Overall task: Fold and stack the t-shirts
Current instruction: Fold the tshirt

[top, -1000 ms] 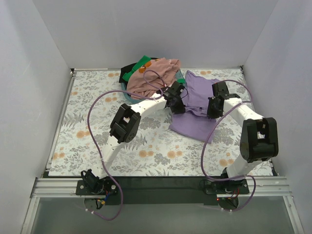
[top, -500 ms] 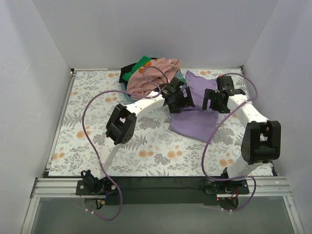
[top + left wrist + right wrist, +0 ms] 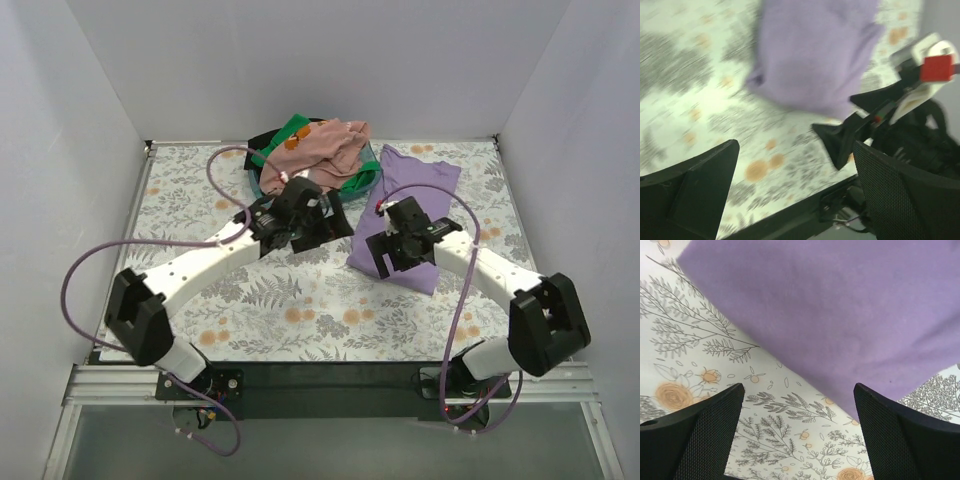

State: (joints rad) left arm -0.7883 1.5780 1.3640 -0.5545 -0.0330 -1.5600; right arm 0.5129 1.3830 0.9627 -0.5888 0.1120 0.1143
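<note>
The lavender-purple t-shirt [image 3: 437, 187] lies flat on the right half of the floral table; it also fills the top of the right wrist view [image 3: 840, 300] and shows blurred in the left wrist view [image 3: 815, 50]. Pink [image 3: 322, 145], green [image 3: 294, 129] and black [image 3: 263, 140] t-shirts are heaped at the back centre. My left gripper [image 3: 322, 228] hovers open left of the purple shirt, holding nothing [image 3: 795, 185]. My right gripper [image 3: 388, 255] stands open over the shirt's near left edge, apart from the cloth [image 3: 797, 430].
A teal basket [image 3: 374, 166] sits under the heap of shirts at the back. White walls close in the table on three sides. The left wrist view shows the right arm's gripper [image 3: 860, 130] close by and the table's dark front rail [image 3: 790, 220].
Both grippers have opened and let go of the purple shirt. Both arms have moved left, the left one also rising, and the shirt now lies flat.
</note>
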